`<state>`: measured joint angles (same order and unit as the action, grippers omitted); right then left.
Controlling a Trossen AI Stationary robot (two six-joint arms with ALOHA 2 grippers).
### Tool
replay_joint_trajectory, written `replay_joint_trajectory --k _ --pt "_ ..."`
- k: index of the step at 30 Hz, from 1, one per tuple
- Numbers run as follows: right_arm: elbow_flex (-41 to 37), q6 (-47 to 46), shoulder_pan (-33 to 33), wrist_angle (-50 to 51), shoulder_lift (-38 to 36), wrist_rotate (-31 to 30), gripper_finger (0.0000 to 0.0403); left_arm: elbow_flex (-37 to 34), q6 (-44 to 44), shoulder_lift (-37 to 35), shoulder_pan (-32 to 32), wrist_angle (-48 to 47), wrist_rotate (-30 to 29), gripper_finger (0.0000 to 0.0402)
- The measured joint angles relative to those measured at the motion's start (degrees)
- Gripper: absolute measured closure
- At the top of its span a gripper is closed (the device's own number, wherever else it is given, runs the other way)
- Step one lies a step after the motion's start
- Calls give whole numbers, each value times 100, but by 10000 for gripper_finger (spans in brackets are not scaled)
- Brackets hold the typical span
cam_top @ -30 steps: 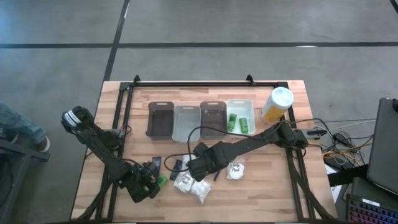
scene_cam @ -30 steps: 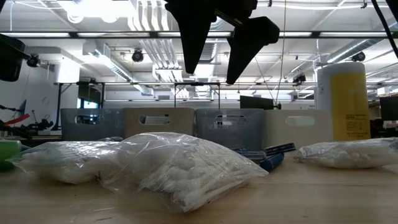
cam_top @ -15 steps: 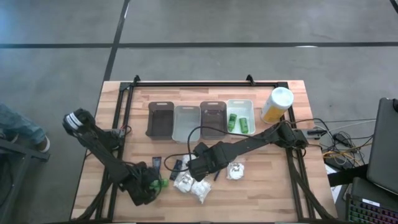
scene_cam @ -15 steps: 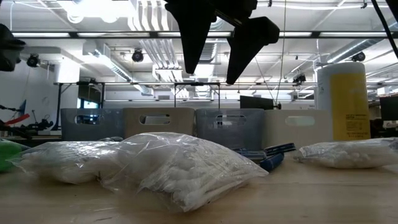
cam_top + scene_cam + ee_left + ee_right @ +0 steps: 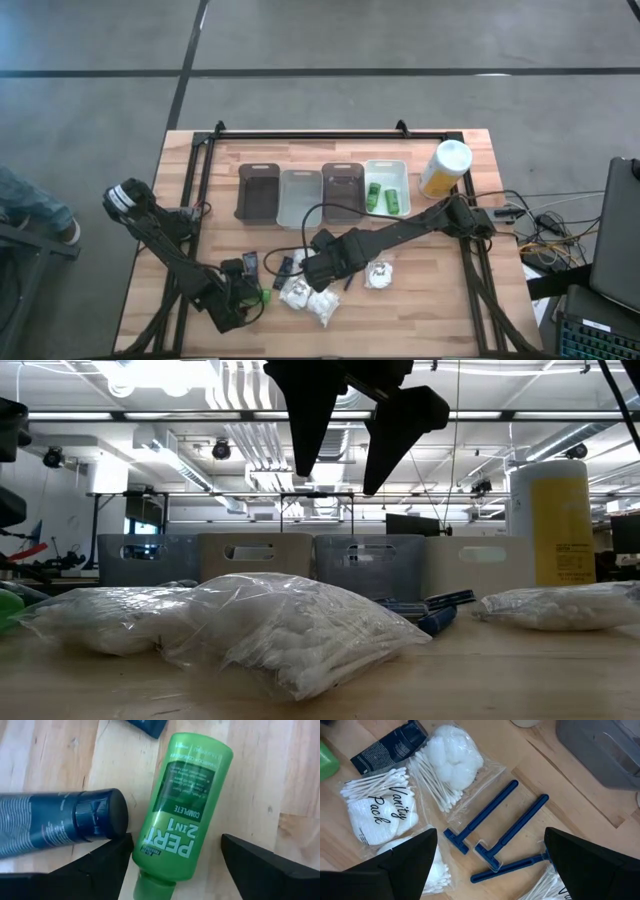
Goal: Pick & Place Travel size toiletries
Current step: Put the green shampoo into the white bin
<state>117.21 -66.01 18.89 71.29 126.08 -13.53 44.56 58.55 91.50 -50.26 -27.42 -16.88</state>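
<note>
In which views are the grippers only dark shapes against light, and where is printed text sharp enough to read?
Low view: the right gripper is a black silhouette against bright ceiling lights. Left wrist view: evenly lit, and the green bottle reads "PERT 2 IN 1" sharply between the open fingers. Right wrist view: "Vanity Pack" is readable on a cotton swab packet.

— What do your arms look like from above?
— Both are dark, slender and jointed. Your left arm [image 5: 165, 245] has a pale ring at its outer joint; a black cable loops by the right arm [image 5: 400, 232].
— And the fingers?
— Yours are matte black wedges [image 5: 407, 862].
</note>
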Motion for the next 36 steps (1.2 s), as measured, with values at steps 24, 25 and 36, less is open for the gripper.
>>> replay_joint_trajectory --k 24,25,36 --pt "0 371 -63 -1135 2 742 39 67 462 -919 -292 -635 99 240" --pt "0 444 -96 -1275 2 800 39 108 535 -1040 -331 -868 -92 240" --pt "0 819 -618 -2531 2 1345 39 555 256 -1948 -301 -2042 -2536 240"
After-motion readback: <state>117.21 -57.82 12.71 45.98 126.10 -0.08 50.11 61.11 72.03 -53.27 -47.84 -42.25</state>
